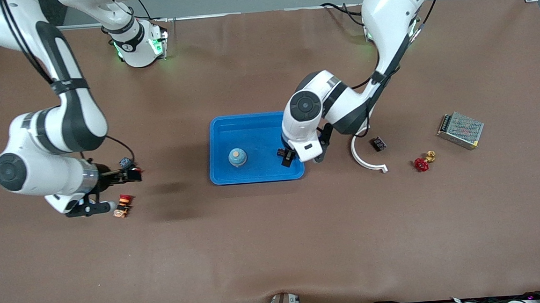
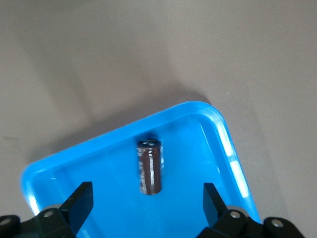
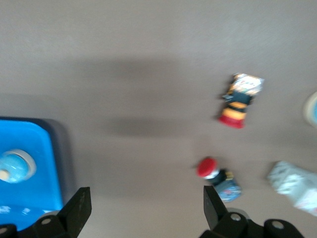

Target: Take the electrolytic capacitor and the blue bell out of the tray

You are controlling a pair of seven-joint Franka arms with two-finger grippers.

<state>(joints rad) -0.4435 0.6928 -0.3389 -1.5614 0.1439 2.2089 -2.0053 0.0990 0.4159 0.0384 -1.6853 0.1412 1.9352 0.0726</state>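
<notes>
Brown matting covers the whole table (image 1: 275,245), running nearly edge to edge in the front view, with grey floor showing along the top of the frame and a tangle of cables along the bottom edge.

At middle right of the front view sit a metal-mesh box (image 1: 460,130), a red valve handle with a brass fitting (image 1: 423,162), a small dark module (image 1: 378,143) and a curved white strip (image 1: 365,157) just beside the left arm's wrist. At lower left of that view, a red-and-yellow push button (image 1: 123,205) lies close under the right arm's wrist, with a small blue-and-red part (image 1: 128,166) a little higher. The left arm's white wrist housing covers part of the tray's edge toward the left arm's end of the table.

In the centre of the front view stands a blue tray (image 1: 249,124). A pale blue bell (image 1: 237,157) with a tan knob sits in it, toward the edge nearer the front camera. In the left wrist view a dark brown capacitor (image 2: 149,166) lies on its side on the tray floor near a rounded corner.

The left gripper (image 1: 287,157) hangs over the tray, its fingers (image 2: 79,203) spread wide and clear of the capacitor, holding nothing. The right gripper (image 1: 99,204) is over bare matting at lower left of the front view, near the push button; its fingers (image 3: 77,210) are also spread wide and empty, with the tray's corner and the bell at the lower left of the right wrist view.
</notes>
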